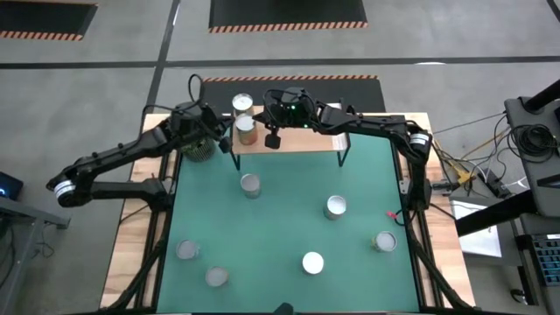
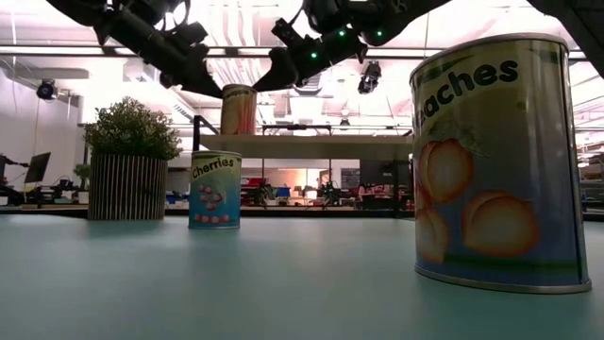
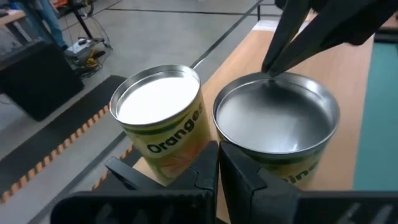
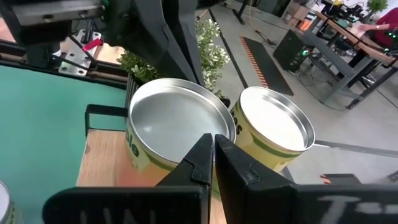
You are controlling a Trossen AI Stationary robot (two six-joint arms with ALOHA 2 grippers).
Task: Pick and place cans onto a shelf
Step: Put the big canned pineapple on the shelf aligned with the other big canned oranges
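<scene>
Going across from the left: the plant (image 1: 199, 149) sits at the table's back-left corner, and the left gripper (image 1: 220, 133) hangs right by it over the shelf's left end, fingers pinched together on nothing. Two cans are already on the shelf (image 1: 306, 142) there, the "Oranges" can (image 3: 163, 127) just beside a second can (image 3: 278, 122); whether they touch I can't tell. The right gripper (image 1: 272, 138) comes in from the other side, also closed and empty, its tips over that second can's lid.

Six more cans wait on the green table (image 1: 289, 219), the nearest to the shelf being the one at (image 1: 250, 185).

Handling-wise I'd guess full tins: rigid, fairly heavy, slick walls under paper labels. I'd take them around the middle of the side, not by the rim.
</scene>
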